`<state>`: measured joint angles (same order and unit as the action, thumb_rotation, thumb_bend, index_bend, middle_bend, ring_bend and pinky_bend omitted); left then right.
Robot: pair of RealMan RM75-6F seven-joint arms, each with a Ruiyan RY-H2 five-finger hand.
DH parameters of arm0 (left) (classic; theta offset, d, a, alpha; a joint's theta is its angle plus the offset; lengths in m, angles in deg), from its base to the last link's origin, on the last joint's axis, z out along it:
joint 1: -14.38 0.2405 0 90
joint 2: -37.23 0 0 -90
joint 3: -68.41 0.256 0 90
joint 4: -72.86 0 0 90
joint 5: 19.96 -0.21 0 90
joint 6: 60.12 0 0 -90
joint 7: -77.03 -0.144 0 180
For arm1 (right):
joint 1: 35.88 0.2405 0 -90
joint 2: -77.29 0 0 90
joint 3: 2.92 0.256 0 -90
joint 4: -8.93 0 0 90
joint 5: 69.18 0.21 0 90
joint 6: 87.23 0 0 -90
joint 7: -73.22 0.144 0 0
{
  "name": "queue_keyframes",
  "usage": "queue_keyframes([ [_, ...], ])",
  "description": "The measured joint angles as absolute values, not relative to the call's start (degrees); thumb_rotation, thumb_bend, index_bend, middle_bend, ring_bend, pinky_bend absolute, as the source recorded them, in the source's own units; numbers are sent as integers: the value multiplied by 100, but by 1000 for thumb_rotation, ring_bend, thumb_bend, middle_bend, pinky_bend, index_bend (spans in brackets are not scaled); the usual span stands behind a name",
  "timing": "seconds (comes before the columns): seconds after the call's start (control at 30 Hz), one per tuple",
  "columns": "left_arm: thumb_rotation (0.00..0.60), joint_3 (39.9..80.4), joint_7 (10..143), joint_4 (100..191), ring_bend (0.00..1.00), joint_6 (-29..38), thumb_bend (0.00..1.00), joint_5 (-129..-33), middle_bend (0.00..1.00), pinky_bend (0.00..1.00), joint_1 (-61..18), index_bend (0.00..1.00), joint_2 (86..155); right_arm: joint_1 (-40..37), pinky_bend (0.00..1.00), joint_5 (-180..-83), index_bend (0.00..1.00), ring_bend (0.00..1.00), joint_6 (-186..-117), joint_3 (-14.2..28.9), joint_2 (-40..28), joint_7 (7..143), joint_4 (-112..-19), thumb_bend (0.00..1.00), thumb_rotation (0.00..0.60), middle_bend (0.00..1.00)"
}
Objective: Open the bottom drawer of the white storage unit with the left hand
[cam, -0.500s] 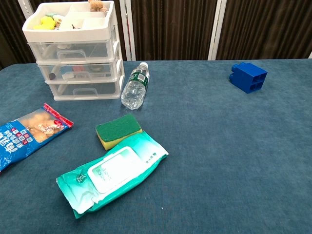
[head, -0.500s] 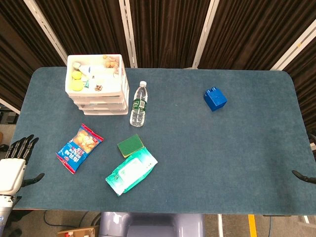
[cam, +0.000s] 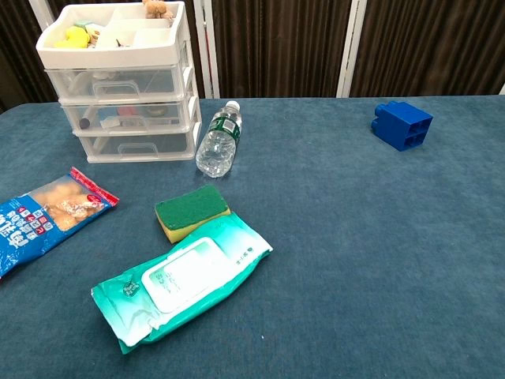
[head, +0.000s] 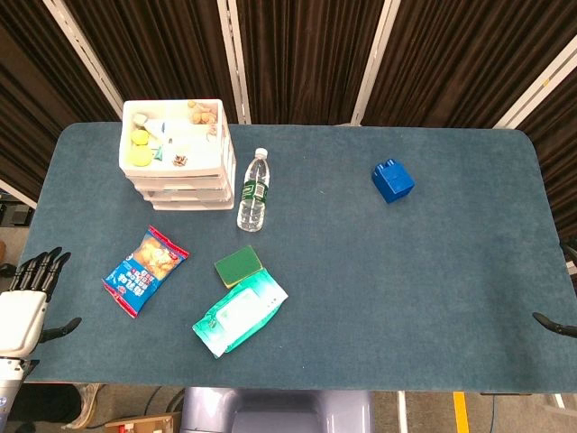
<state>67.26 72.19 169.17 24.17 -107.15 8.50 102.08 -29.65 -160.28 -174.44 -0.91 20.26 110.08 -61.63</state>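
The white storage unit (head: 178, 167) (cam: 125, 79) stands at the table's back left, with three clear drawers stacked under an open top tray. Its bottom drawer (cam: 136, 145) is closed, its handle facing the front. My left hand (head: 25, 303) hangs at the table's near left edge, far from the unit, fingers spread and holding nothing. Of my right hand only a dark fingertip (head: 553, 323) shows at the right border of the head view. The chest view shows neither hand.
A water bottle (head: 253, 190) lies right of the unit. A snack bag (head: 144, 270), a green-and-yellow sponge (head: 238, 265) and a wet-wipes pack (head: 239, 313) lie in front of it. A blue block (head: 392, 180) sits at the back right.
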Motion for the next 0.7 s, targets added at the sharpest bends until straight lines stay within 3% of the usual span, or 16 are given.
queue_keyframes([
  [0.1,600,6685,7334,16999,331,2410,287,-10670,369,452,836,0,10216,-2962,0,-16017,0,0,-17429,-88,2027,11026,-6158,123,600,0],
  [0.13,600,6663,7378,17038,480,2399,354,-10643,540,559,826,0,10220,-2964,0,-16015,0,0,-17426,-90,2029,11040,-6155,123,600,0],
  [0.23,600,6586,7483,17227,725,2274,479,-10439,812,735,774,0,10219,-2977,0,-15998,0,0,-17432,-88,2039,11119,-6149,123,600,0],
  [0.4,600,6303,7521,17618,878,1804,605,-9788,946,874,518,14,10197,-2987,0,-16034,0,0,-17481,-90,2050,11190,-6145,124,600,0],
  [0.7,600,5514,7545,18164,951,927,699,-8173,963,949,-211,28,10405,-2960,0,-16044,0,0,-17427,-102,2061,11259,-6158,124,600,0],
])
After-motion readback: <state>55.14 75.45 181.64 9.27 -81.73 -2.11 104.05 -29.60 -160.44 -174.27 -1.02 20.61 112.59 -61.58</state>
